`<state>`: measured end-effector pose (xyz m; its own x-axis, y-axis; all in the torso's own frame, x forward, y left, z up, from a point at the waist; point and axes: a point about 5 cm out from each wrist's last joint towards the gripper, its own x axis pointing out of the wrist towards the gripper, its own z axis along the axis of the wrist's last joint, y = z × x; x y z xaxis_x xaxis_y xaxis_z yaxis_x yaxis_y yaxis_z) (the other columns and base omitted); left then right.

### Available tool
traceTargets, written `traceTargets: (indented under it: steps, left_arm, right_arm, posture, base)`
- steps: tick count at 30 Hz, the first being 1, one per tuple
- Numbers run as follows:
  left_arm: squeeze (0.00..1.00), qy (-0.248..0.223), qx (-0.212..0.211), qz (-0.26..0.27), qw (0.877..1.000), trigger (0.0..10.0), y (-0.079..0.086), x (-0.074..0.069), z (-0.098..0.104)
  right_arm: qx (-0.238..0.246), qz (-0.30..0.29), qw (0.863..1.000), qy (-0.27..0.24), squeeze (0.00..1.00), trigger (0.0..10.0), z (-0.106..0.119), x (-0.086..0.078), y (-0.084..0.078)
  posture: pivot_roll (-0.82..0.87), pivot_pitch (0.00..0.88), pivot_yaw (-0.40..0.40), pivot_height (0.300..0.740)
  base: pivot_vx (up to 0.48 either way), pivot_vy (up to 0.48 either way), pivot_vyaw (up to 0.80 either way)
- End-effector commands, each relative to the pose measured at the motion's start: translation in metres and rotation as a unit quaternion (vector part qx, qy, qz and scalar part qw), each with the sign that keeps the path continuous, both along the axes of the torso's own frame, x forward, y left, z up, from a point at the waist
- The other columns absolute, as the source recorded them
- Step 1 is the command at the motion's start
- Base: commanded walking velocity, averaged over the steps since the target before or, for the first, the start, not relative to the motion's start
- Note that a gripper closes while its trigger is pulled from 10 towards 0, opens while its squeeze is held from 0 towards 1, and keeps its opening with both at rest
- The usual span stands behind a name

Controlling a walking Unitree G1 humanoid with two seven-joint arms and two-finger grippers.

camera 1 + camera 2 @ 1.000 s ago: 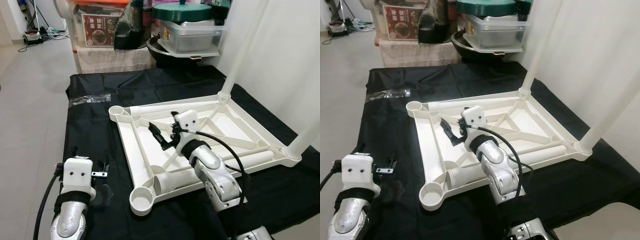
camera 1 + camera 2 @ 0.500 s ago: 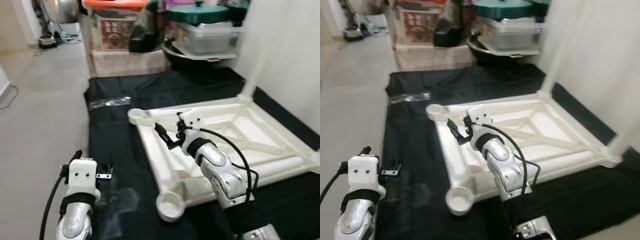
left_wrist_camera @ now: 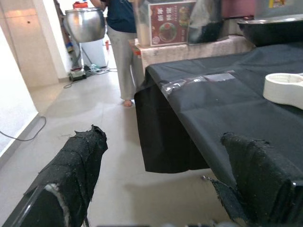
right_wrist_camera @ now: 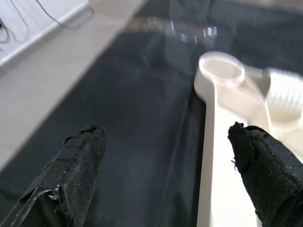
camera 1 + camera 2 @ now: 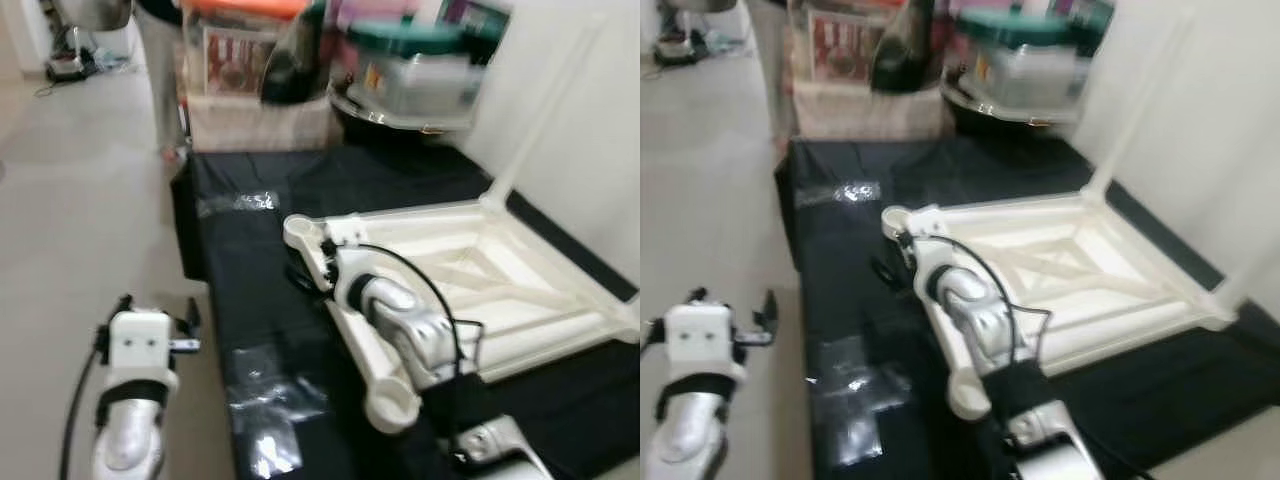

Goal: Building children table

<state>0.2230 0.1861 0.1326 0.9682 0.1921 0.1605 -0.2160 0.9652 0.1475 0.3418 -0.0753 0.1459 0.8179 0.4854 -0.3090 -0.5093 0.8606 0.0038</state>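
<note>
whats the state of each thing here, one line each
table top: upside down on the black cloth, ribs facing up
table leg: upright in a far corner socket
near corner socket: no leg in it
left end effector: open, holding nothing, over the floor
right end effector: open, holding nothing, over the table top's edge

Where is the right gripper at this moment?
In the eye views the right gripper hovers open over the tabletop's left edge, short of the far left corner socket.
</note>
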Motion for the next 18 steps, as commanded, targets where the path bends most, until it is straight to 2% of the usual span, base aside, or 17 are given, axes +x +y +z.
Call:
traceTargets:
  steps: [1,2,5,7,11,13,14,15,16,17,18]
  left_arm:
    - [0.00,0.007,0.001,-0.002,1.000,10.0,-0.003,0.001,-0.003]
    - [0.00,0.007,0.001,-0.002,1.000,10.0,-0.003,0.001,-0.003]
    - [0.00,0.008,0.001,0.002,1.000,10.0,-0.004,0.001,-0.004]
    - [0.00,0.007,0.001,0.003,1.000,10.0,-0.004,0.001,-0.004]
    - [0.00,0.009,0.000,0.004,1.000,10.0,-0.005,0.001,-0.006]
    - [0.00,0.009,0.000,0.004,1.000,10.0,-0.005,0.001,-0.006]
    - [0.00,0.010,0.000,0.004,1.000,10.0,-0.005,0.001,-0.006]
    - [0.00,0.010,0.000,0.004,1.000,10.0,-0.005,0.001,-0.006]
    - [0.00,0.010,0.000,0.004,1.000,10.0,-0.006,0.002,-0.006]
    - [0.00,0.010,0.000,0.004,1.000,10.0,-0.006,0.002,-0.006]
    - [0.00,0.010,0.000,0.005,1.000,10.0,-0.006,0.002,-0.006]
  right_arm:
    - [-0.001,-0.025,0.999,0.036,0.00,10.0,-0.012,0.001,-0.011]
    - [-0.001,-0.025,0.999,0.036,0.00,10.0,-0.012,0.001,-0.011]
    - [-0.004,-0.088,0.992,0.087,0.00,10.0,-0.034,0.006,-0.029]
    - [-0.005,-0.098,0.991,0.090,0.00,10.0,-0.036,0.007,-0.031]
    - [0.000,-0.072,0.989,0.127,0.00,10.0,-0.045,0.002,-0.029]
    - [0.000,-0.072,0.989,0.127,0.00,10.0,-0.045,0.002,-0.029]
    - [0.002,-0.062,0.987,0.150,0.00,10.0,-0.052,-0.001,-0.029]
    - [0.002,-0.062,0.987,0.150,0.00,10.0,-0.052,-0.001,-0.029]
    - [0.005,-0.053,0.983,0.178,0.00,9.9,-0.060,-0.005,-0.028]
    - [0.005,-0.053,0.983,0.178,0.00,9.9,-0.060,-0.005,-0.028]
    - [0.010,-0.045,0.977,0.207,0.00,4.0,-0.068,-0.009,-0.027]
  posture:
    - [0.07,0.000,-0.124,0.740]
    - [0.07,0.000,-0.124,0.740]
    - [0.07,0.000,-0.132,0.740]
    - [0.07,0.000,-0.133,0.740]
    - [0.06,0.000,-0.135,0.740]
    - [0.06,0.000,-0.135,0.740]
    - [0.06,0.000,-0.136,0.740]
    - [0.06,0.000,-0.136,0.740]
    - [0.07,0.000,-0.142,0.740]
    - [0.07,0.000,-0.142,0.740]
    - [0.07,0.000,-0.145,0.740]
  base:
    - [0.000,0.000,0.00]
    - [0.000,0.000,0.00]
    - [0.000,0.000,0.00]
    - [0.000,0.000,0.00]
    - [0.000,0.000,0.00]
    - [0.000,0.000,0.00]
    - [0.000,0.000,0.00]
    - [0.000,0.000,0.00]
    - [0.000,0.000,0.00]
    - [0.000,0.000,0.00]
    - [0.000,0.000,0.00]
